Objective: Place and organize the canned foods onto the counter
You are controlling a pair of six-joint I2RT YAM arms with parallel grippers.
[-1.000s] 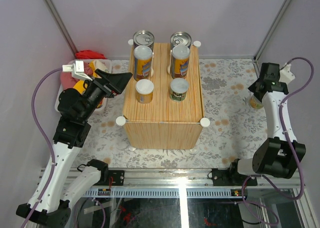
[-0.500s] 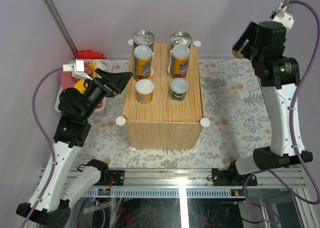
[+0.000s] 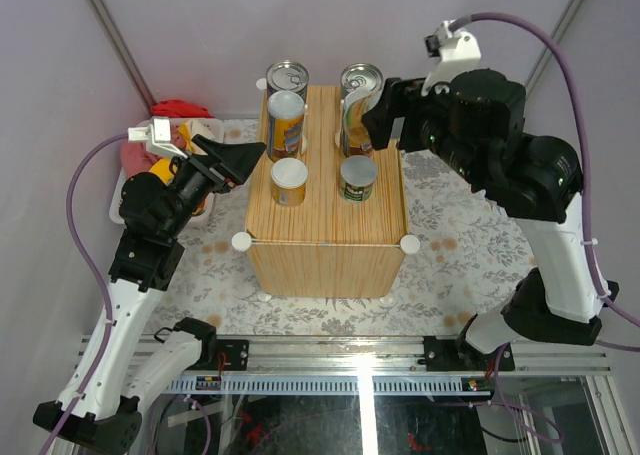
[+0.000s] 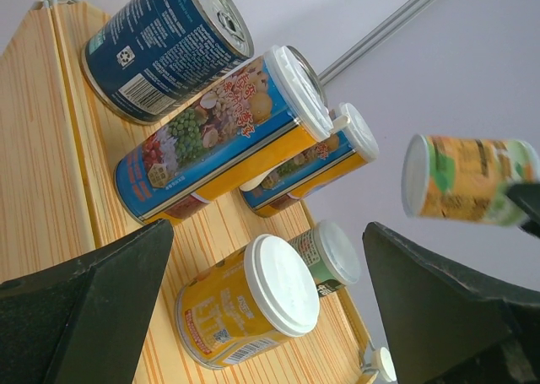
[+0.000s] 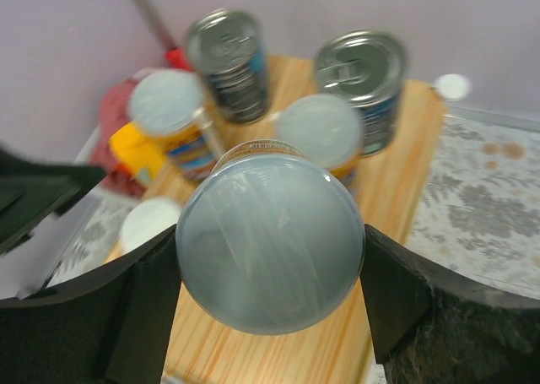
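Note:
The counter (image 3: 325, 230) is a light wood box carrying six cans. Two silver-topped blue cans (image 3: 287, 77) (image 3: 361, 78) stand at the back. Two tall white-lidded cans (image 3: 286, 120) (image 3: 350, 120) stand in the middle and two short ones (image 3: 289, 182) (image 3: 358, 178) in front. My right gripper (image 3: 383, 117) is shut on a seventh can (image 5: 270, 240) with a clear lid, held above the counter's back right. That can also shows in the left wrist view (image 4: 468, 180). My left gripper (image 3: 248, 158) is open and empty beside the counter's left edge, facing the short yellow can (image 4: 245, 308).
Red, pink and yellow cloths (image 3: 178, 115) lie in a white tray left of the counter. A floral mat (image 3: 455, 205) covers the floor round it. White knobs (image 3: 241, 240) (image 3: 409, 243) mark the counter's front corners. Purple walls close in the back and sides.
My right arm rose from the mat at the far right and swung left over the counter's back right with a can in its grip. The left arm has not moved.

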